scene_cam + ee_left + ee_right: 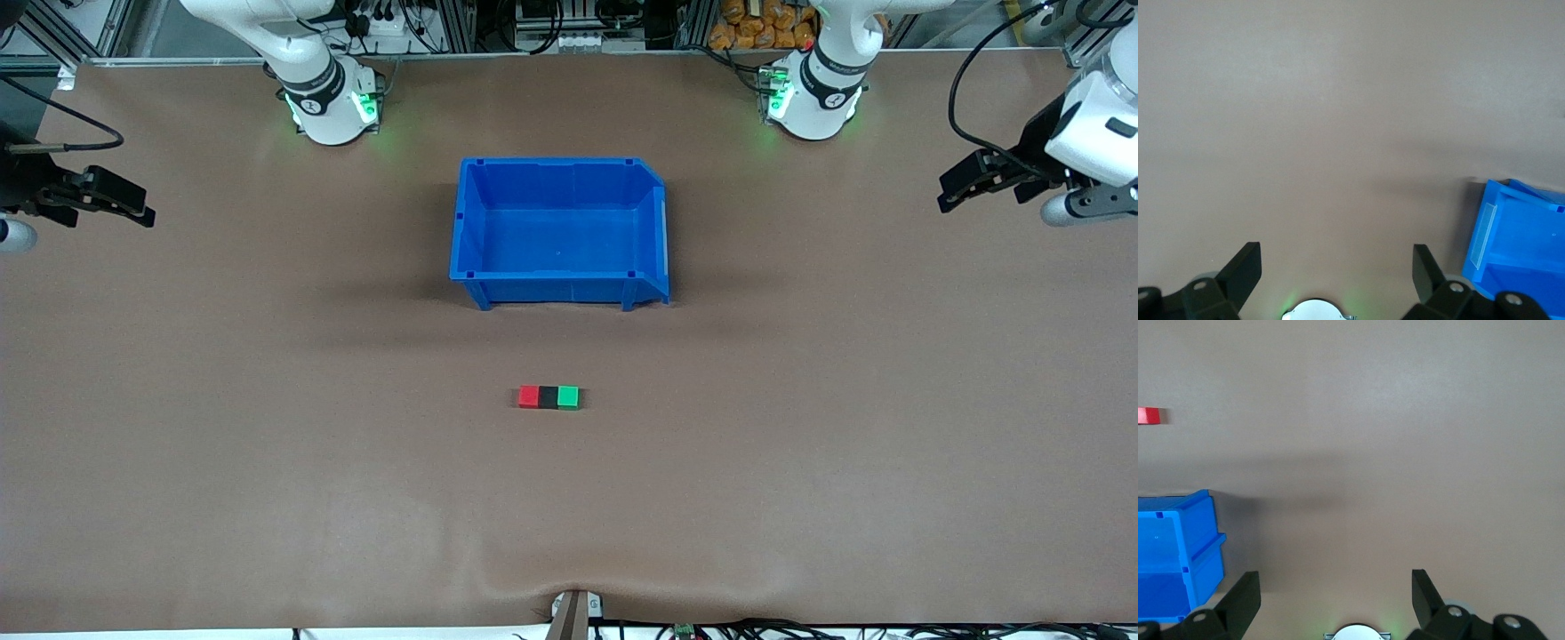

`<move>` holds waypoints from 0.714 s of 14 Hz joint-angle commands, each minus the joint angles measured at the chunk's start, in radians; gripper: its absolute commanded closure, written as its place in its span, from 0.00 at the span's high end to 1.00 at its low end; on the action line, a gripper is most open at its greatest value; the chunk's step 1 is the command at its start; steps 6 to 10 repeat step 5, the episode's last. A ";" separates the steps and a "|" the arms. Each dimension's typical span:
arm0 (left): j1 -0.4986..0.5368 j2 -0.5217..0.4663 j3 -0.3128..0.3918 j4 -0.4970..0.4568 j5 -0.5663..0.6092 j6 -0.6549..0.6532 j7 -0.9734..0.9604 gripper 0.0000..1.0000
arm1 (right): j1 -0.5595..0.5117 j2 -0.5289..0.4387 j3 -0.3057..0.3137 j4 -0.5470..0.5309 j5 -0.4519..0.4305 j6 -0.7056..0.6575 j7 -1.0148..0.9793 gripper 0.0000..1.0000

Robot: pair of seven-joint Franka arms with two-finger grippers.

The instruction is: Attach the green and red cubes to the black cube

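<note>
Red cube (529, 396), black cube (548, 396) and green cube (568, 396) sit touching in a row, black between, nearer the front camera than the blue bin (558, 286). Row runs arm to arm. Right gripper (133, 211) and left gripper (956, 191) hang open over the table ends, well apart from the row, about equally far; both wait. Looks done.

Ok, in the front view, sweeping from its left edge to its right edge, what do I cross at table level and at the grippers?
Right gripper → red cube → black cube → green cube → left gripper. The blue bin spans the cubes' stretch, so I leave it unranked.
</note>
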 commanded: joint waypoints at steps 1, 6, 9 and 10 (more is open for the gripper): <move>0.001 0.028 0.000 0.047 0.021 -0.035 0.040 1.00 | -0.015 -0.003 0.009 0.007 0.000 -0.005 -0.013 1.00; 0.004 0.028 0.006 0.043 0.021 -0.035 0.055 1.00 | -0.012 -0.003 0.009 0.007 0.000 -0.005 -0.013 1.00; 0.004 0.028 0.006 0.043 0.021 -0.035 0.055 1.00 | -0.012 -0.003 0.009 0.007 0.000 -0.005 -0.013 1.00; 0.004 0.028 0.006 0.043 0.021 -0.035 0.055 1.00 | -0.012 -0.003 0.009 0.007 0.000 -0.005 -0.013 1.00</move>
